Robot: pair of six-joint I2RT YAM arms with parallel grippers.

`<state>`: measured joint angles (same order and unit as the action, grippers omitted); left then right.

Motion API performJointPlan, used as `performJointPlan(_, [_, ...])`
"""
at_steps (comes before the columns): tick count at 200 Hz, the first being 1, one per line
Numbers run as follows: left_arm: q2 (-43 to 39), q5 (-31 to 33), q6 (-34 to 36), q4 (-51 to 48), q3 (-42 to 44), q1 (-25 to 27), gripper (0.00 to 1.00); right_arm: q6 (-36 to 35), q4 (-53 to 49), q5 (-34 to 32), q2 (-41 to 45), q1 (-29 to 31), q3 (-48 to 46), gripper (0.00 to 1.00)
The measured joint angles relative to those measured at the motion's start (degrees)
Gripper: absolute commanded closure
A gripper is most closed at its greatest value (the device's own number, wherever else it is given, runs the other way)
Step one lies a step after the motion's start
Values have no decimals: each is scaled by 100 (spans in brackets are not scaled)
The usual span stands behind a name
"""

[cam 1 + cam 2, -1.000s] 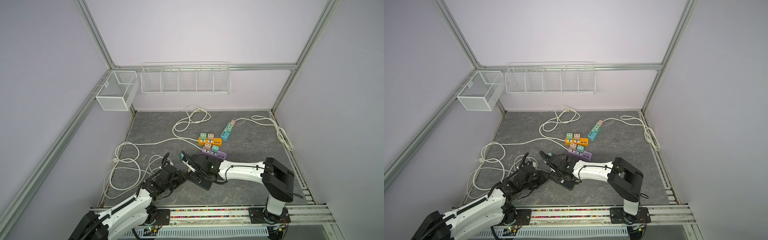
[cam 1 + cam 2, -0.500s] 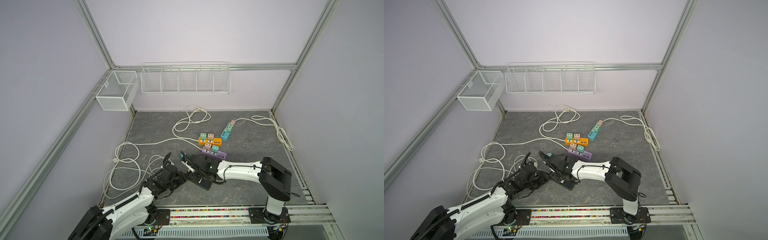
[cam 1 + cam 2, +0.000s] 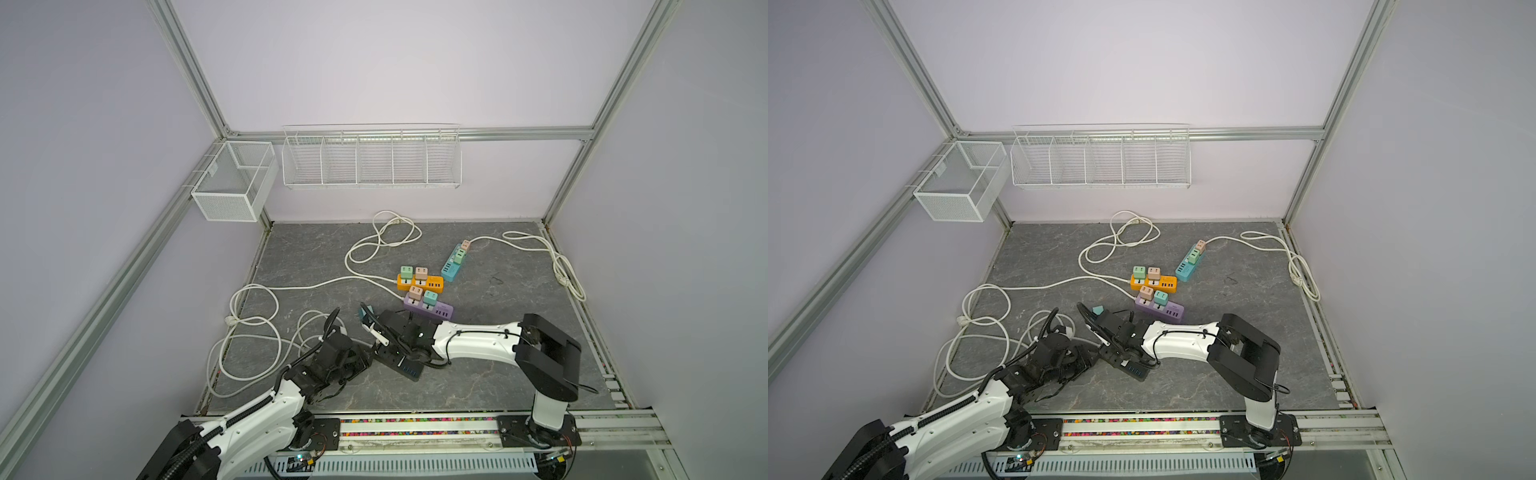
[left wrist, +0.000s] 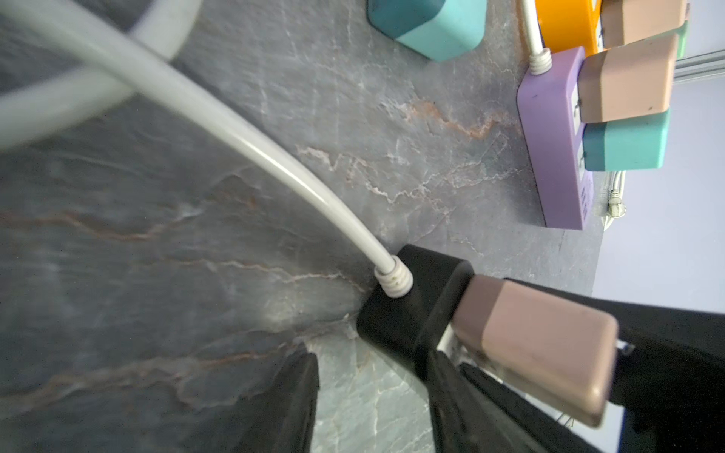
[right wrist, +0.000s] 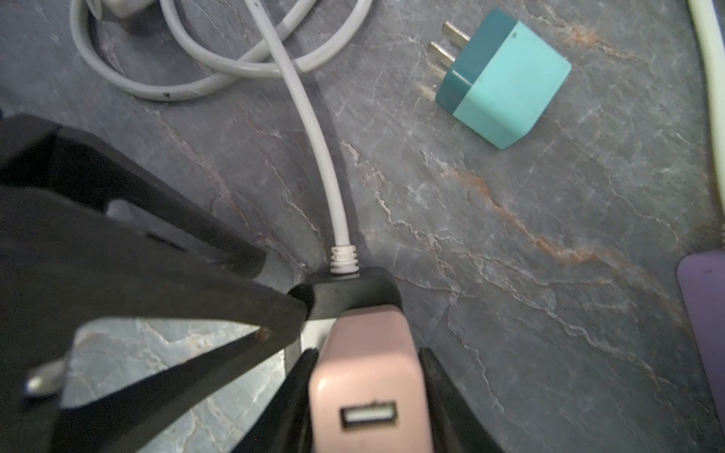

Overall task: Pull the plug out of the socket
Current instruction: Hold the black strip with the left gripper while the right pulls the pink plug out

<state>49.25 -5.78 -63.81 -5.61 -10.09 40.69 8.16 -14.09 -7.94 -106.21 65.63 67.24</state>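
The right fingers point(image 5: 451, 415) pinch the pink plug point(image 5: 365, 364) (in black strip point(image 5: 345, 290)); left fingers point(image 4: 290, 412) spread, 1 touching strip.

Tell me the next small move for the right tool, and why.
Probably pull the pink plug straight out of the black strip: the right tool clamps its sides, it sits seated, and the left tool braces the strip's cord end.

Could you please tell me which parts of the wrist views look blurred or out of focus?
Left wrist view: the near white cable is smeared, the pink plug fairly sharp. Right wrist view: the teal plug is crisp, the pink plug's near end soft.
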Motion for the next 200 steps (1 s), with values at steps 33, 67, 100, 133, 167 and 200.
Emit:
performJointPlan(33, [-70,0,0,4,39,0,53,-68,17,-15,-52,0,13,61])
performJointPlan(67, [63,-17,7,175,39,0,53,-94,15,-15,-74,0,33,64])
performJointPlan(100, [315,-37,11,455,22,0,54,-118,24,-15,-74,0,37,67])
performJointPlan(133, [494,-50,11,601,-11,0,54,-136,24,-15,-74,0,37,71])
performJointPlan(167, [511,-31,11,612,-11,0,54,-136,136,85,-74,-70,13,74])
performJointPlan(200, [503,-28,7,619,-9,0,56,-146,164,155,-74,-98,2,76])
